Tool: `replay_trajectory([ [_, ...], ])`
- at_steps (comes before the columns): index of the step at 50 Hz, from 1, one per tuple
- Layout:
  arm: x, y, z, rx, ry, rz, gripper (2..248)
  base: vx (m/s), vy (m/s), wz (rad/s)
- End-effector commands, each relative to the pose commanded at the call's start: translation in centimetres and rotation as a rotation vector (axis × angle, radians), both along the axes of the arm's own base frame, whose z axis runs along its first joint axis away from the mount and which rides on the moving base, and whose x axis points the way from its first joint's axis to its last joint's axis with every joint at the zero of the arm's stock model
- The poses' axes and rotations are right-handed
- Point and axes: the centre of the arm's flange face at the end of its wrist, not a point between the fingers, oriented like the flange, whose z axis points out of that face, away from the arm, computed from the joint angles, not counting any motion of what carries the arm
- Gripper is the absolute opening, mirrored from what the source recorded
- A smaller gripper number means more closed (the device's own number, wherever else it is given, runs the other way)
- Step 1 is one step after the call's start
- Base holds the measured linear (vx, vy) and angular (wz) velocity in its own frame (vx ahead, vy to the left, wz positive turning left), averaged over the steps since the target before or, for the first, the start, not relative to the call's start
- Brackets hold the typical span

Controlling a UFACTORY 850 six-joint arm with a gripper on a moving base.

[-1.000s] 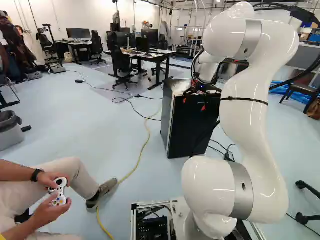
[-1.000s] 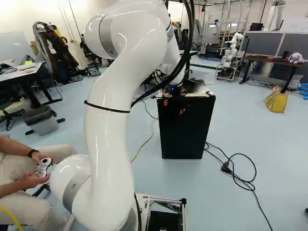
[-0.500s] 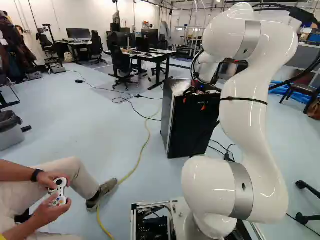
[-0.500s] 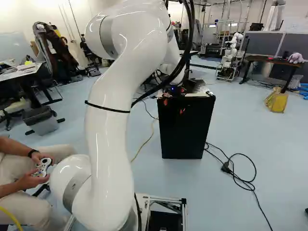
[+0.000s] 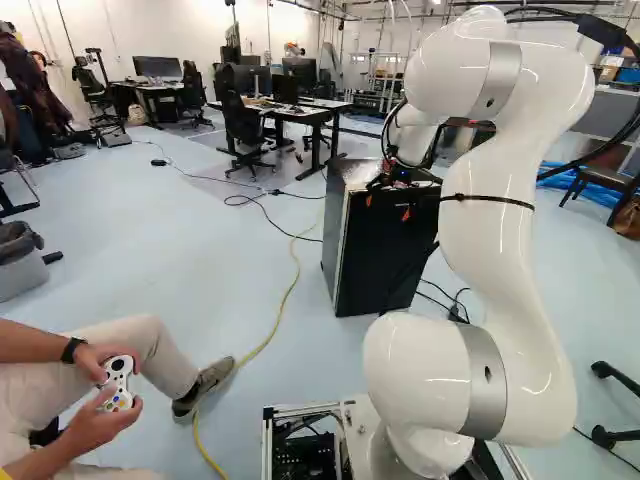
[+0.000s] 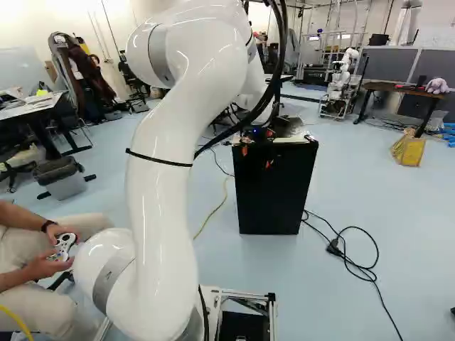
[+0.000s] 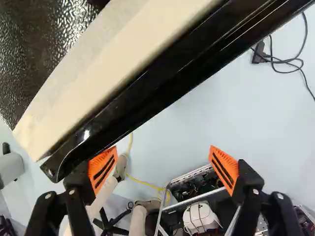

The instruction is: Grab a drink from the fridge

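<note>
My gripper (image 5: 387,207) is at the top front of the small black fridge (image 5: 372,268), its orange pads showing against the dark door. In the wrist view the gripper (image 7: 163,164) stands wide open with nothing between its fingers. The fridge door's black upper edge (image 7: 147,88) crosses just ahead of the fingers, and one fingertip overlaps its corner; contact there I cannot tell. Behind that edge lies the fridge's pale and dark top (image 7: 101,64). The door looks closed in the right base view, and no drink is visible.
A seated person (image 5: 110,370) holds a game controller at the left of the left base view. A yellow cable (image 5: 285,300) runs over the floor left of the fridge. Black cables (image 6: 348,245) lie to its right. Another robot (image 6: 340,89) stands far back.
</note>
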Motion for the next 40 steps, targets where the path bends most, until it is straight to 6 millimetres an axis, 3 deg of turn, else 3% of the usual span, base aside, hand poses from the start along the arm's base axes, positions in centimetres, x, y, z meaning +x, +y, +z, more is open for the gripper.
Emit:
replay_trajectory([
  [40, -5.5, -1.0, 0.2, -0.07, -0.055, -0.032, 247, 0.0, 0.0, 0.0],
])
